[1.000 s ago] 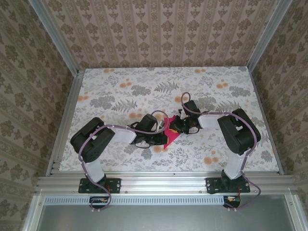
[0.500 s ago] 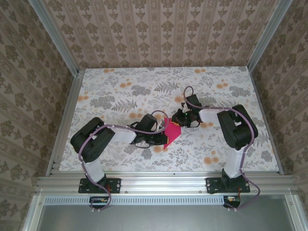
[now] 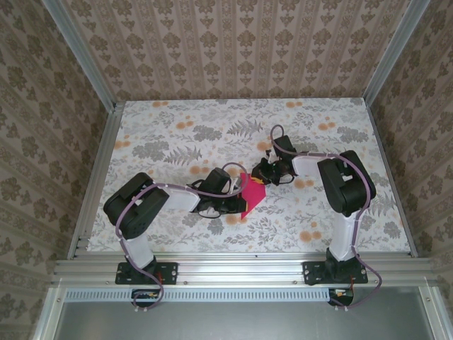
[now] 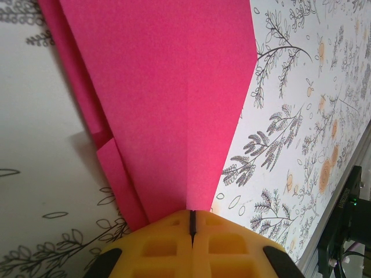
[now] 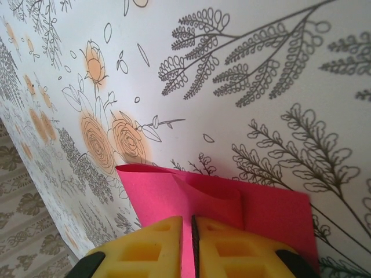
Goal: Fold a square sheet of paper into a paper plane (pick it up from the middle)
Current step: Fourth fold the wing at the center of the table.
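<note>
Top external view: a folded magenta-pink paper sheet (image 3: pixel 253 200) is lying near the middle of the flower-printed tablecloth (image 3: pixel 177 142), between the two arms. It is reading as a narrow pointed shape, running from the far end down toward the near edge of the table.

The left gripper (image 3: pixel 240 204) is reaching in from the left and meeting the paper's left edge. The right gripper (image 3: pixel 259 180) is coming in from the right and meeting the paper's far end. Both wrists are sitting low over the cloth.

Left wrist view: the left gripper (image 4: pixel 191 218) is pressing its yellow waffle-patterned pads (image 4: pixel 156 246) together, with only a dark hairline between them. They are clamping the narrow end of the paper (image 4: pixel 174 104). A centre crease is running straight away from the pinch, and the sheet is widening as it goes. Extra folded layers are showing along its left side, and one small flap is sticking out low on the left. The tablecloth (image 4: pixel 301 116) is lying beneath.

Right wrist view: the right gripper (image 5: pixel 193 223) is holding its yellow pads (image 5: pixel 232 250) slightly open over the paper (image 5: pixel 266 211), with pink showing in the thin slit between them. Just ahead of the pads, a loose flap is curling up off the sheet. The tablecloth (image 5: pixel 232 58) is spreading beyond.
</note>
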Controlling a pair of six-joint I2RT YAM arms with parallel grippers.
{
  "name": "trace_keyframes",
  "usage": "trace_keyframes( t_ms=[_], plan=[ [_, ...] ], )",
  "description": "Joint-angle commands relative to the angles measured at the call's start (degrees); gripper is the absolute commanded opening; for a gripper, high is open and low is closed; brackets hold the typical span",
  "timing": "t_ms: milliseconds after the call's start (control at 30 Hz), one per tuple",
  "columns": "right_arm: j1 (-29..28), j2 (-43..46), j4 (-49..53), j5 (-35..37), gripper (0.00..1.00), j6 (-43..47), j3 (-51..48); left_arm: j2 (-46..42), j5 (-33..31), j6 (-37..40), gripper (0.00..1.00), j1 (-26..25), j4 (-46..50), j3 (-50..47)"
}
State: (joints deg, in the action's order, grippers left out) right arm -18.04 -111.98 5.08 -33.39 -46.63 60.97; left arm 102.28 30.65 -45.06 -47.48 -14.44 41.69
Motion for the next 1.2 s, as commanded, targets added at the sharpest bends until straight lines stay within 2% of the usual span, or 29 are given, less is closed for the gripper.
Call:
trace_keyframes(
  t_ms=[0, 633, 1167],
  plan=[
    [2.1, -2.6, -1.4, 6.5, 0.15, 0.3, 2.2, 4.4, -4.5, 1.8, 0.00, 0.3, 14.8, -4.5],
    [4.0, -3.9, -2.6, 6.3, 0.15, -0.2, 3.3, 4.2, -4.6, 1.9, 0.00, 0.3, 15.3, -4.4],
    [5.5, -3.7, 0.5, 8.0, 0.16, 1.6, 4.5, 4.4, -4.6, 2.0, 0.00, 0.4, 15.7, -3.9]
  ],
)
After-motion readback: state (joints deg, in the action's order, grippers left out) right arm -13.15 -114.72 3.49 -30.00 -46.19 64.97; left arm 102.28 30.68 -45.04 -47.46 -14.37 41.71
